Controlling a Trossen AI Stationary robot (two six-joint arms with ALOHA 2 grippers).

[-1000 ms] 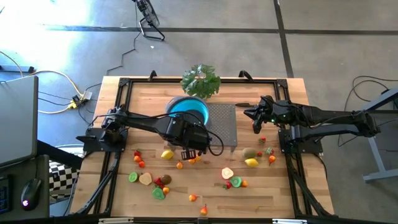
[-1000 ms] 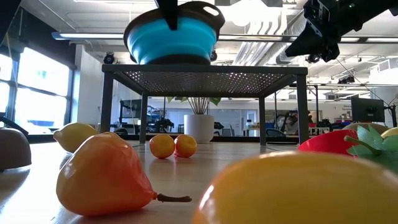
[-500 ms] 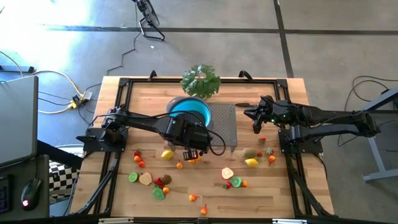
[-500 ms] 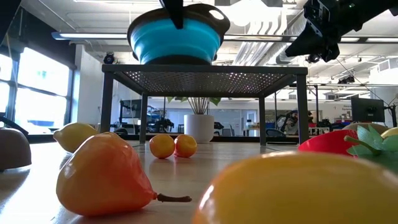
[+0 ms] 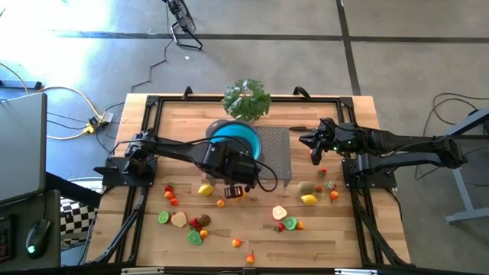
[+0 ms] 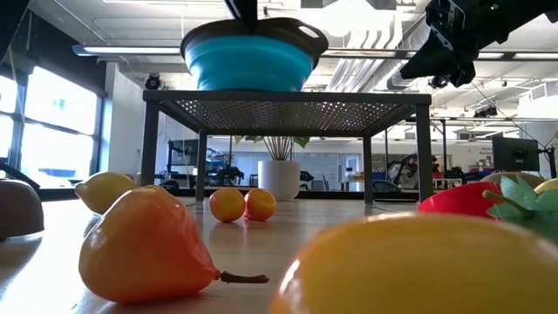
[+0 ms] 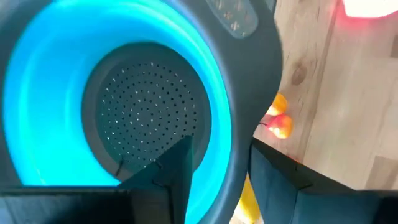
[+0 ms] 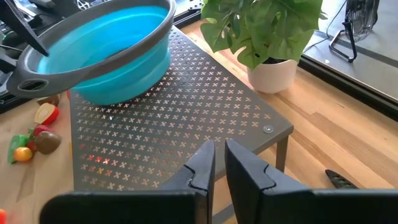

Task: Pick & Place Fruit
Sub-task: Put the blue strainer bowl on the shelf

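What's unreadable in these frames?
- Left pincer at the rim of the blue collapsible bowl: left wrist view leaves it unclear whether the fingers touch the rim.
- Black-handled knife: partly hidden by the right gripper in the right wrist view.
- Small toy fruits on the wooden table: too small in the high view to name.
- Yellow fruit: blurred close-up in the low view.

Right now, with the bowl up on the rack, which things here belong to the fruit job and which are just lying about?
Belongs to the job:
- fruit scattered on the table
- blue bowl on the mesh rack
- left gripper, one finger inside the bowl rim, one outside

Lying about:
- leafy plant
- knife
- right gripper, waiting above the rack's edge
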